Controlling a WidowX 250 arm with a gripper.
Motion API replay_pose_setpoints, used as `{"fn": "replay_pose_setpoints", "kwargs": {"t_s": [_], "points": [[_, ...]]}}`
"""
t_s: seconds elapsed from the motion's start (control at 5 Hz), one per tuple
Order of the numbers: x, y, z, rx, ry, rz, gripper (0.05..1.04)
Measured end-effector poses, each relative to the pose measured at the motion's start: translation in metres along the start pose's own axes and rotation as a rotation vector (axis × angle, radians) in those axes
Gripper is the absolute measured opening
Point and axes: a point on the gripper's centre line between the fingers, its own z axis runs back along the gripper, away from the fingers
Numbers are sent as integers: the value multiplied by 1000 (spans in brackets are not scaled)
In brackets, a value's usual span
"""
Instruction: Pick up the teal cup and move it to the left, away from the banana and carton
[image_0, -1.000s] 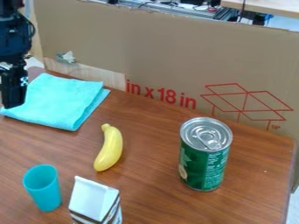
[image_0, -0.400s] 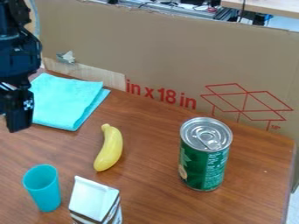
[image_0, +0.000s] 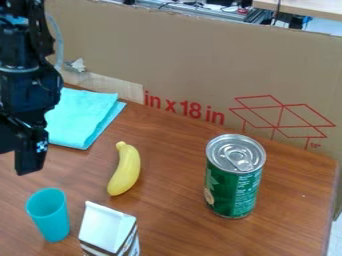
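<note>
Claw (image_0: 24, 161): black, angled down at the view's left edge, left of the banana (image_0: 125, 169) and a little higher in the view, well apart from it. Cannot tell how far open it is, nor whether it has hold of anything.

Nearest things to claw: teal cup (image_0: 49, 216), below it in the view, toward the camera; turquoise cloth (image_0: 83, 116), on its far side, partly hidden by the arm (image_0: 30, 75). Height of claw above table: cannot tell.

Landmark: banana. Yellow, slightly curved, stem end pointing away from the camera, on brown wood-grain table (image_0: 170, 220).

Cup: nearer the camera than banana, to its left. Open rim faces up.

Cloth: folded, beyond banana and left.

Carton (image_0: 109, 227): white, dark bands low down, nearer the camera than banana, just beside cup. Base cut by the view's edge.

Can (image_0: 234, 176): green, upright, silver lid with pull tab. Right of banana, well apart.

Cardboard panel (image_0: 200, 65): beyond banana, along the table's far side. Red print and line drawing of an open box.
</note>
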Motion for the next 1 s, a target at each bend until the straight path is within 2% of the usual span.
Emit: {"fn": "replay_pose_setpoints", "kwargs": {"t_s": [0.2,0.4,0.8,1.0], "points": [[-3,-3,-9,7,49,1,1001],[-7,-9,-17,0,76,4,1001],[-3,-21,-32,-1,82,-53,1001],[2,-23,-39,-2,42,-37,1001]]}}
